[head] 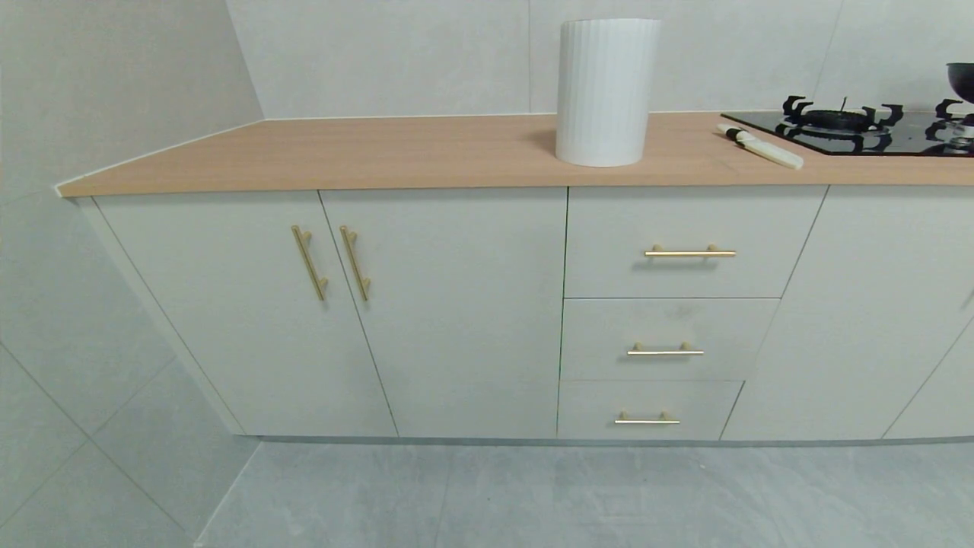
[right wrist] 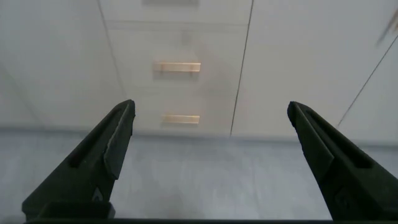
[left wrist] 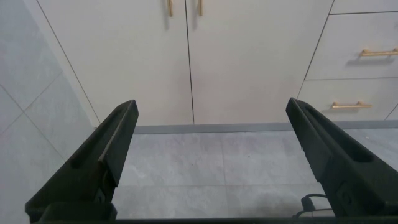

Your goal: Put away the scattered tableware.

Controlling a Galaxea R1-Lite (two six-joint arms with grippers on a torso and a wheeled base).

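Head view, cream knife [head: 761, 146] on wooden countertop [head: 380, 152] between ribbed white cylinder [head: 606, 91] and black hob [head: 852, 133], well below it left gripper [left wrist: 211, 104] and right gripper [right wrist: 211, 106] spread wide.

No legible txt, nos., labels or signs anywhere. White ribbed container [head: 606, 91], knife [head: 761, 147], drawer fronts [head: 685, 221] and hob [head: 902, 144] all carry no readable print.
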